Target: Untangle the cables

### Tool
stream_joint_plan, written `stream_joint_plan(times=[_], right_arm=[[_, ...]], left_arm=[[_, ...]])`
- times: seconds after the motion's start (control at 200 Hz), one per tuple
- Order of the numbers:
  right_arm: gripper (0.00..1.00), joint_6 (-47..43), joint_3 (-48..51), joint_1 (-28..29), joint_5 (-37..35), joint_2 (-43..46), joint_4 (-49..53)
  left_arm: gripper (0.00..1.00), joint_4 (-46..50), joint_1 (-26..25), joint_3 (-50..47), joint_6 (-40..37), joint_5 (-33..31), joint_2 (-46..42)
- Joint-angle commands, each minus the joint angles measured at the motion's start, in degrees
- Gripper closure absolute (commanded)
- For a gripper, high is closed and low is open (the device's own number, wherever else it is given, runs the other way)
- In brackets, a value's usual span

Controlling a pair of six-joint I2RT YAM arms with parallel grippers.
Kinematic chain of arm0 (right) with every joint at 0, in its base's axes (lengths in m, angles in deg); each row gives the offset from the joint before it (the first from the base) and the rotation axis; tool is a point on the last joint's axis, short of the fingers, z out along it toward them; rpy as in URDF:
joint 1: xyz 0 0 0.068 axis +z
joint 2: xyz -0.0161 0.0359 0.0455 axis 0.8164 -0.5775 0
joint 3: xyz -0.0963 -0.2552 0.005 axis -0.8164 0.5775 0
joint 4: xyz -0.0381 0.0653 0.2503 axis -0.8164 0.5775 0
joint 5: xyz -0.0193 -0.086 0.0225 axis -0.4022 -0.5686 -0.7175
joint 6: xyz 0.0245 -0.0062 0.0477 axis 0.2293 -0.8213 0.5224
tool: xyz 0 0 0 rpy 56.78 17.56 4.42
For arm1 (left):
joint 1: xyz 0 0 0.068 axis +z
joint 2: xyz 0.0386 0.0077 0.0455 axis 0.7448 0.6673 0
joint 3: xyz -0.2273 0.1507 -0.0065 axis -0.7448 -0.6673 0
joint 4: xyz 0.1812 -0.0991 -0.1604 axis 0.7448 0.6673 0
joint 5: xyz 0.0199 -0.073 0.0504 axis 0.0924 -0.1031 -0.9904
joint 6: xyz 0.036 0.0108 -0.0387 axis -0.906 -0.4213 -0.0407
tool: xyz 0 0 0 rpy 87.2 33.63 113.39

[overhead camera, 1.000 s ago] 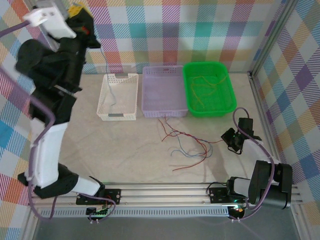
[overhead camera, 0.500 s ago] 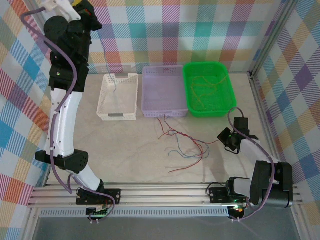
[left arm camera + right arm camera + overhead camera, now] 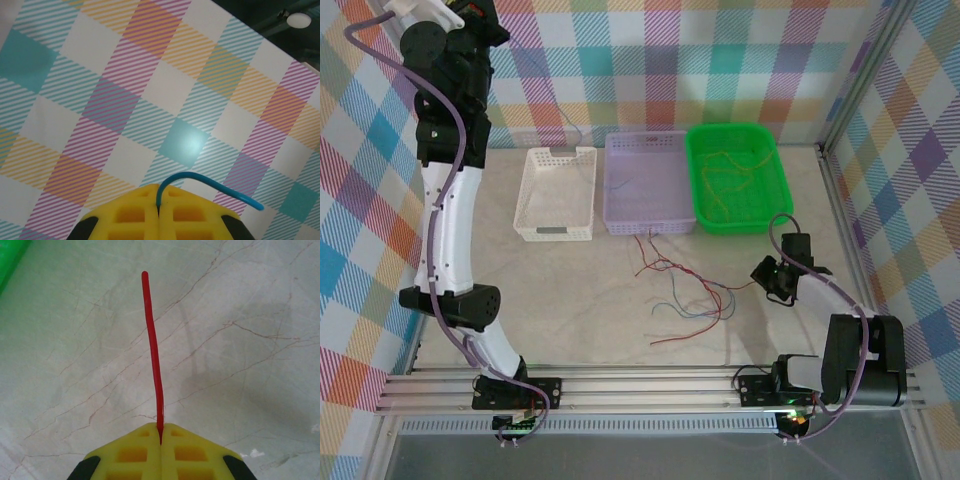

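Plaid walls close off the far, left and right sides of a pale marbled table [image 3: 570, 300]; along its far edge sit a white basket [image 3: 556, 232], a lilac basket [image 3: 648, 222] and a green basket [image 3: 775, 215], side by side. The stretch of table between the baskets and the near edge is open on the left, in front of the white basket; the middle is taken by the loose cables [image 3: 685, 295], a tangle of red, blue and purple strands lying just in front of the lilac basket. Yellow-olive cables [image 3: 725, 175] lie in the green basket.

The right gripper [image 3: 160, 432] is low over the table near the right edge, its jaws pressed together on the red cable [image 3: 152, 350]; that strand runs straight out from the fingertips and leftward to the tangle, well behind the near edge. The left arm is raised high at the far left corner; the left gripper [image 3: 159, 197] is clamped on the blue cable [image 3: 200, 179], which arcs up from the fingertips and bends off to one side against the wall.
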Motion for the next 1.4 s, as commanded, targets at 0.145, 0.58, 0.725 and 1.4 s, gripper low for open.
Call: stream_joint_plan(times=[0.145, 0.58, 0.725, 1.4], right_arm=[[1.00, -1.3, -2.4, 1.5, -0.9, -2.1, -0.1], [1.00, -1.6, -2.2, 2.7, -1.9, -1.8, -0.1], [1.00, -1.8, -2.2, 3.0, -1.8, -2.0, -0.4], [1.00, -2.2, -2.3, 3.4, -0.9, -2.4, -0.5]], left_arm=[[1.00, -2.8, 4.6, 1.5, 6.0, 2.7, 2.5], [1.00, 2.2, 4.7, -9.0, 5.2, 5.9, 4.3], [1.00, -2.7, 3.8, -22.6, 5.4, 5.5, -0.1], [1.00, 3.6, 1.1, -56.8, 18.1, 3.4, -0.7]])
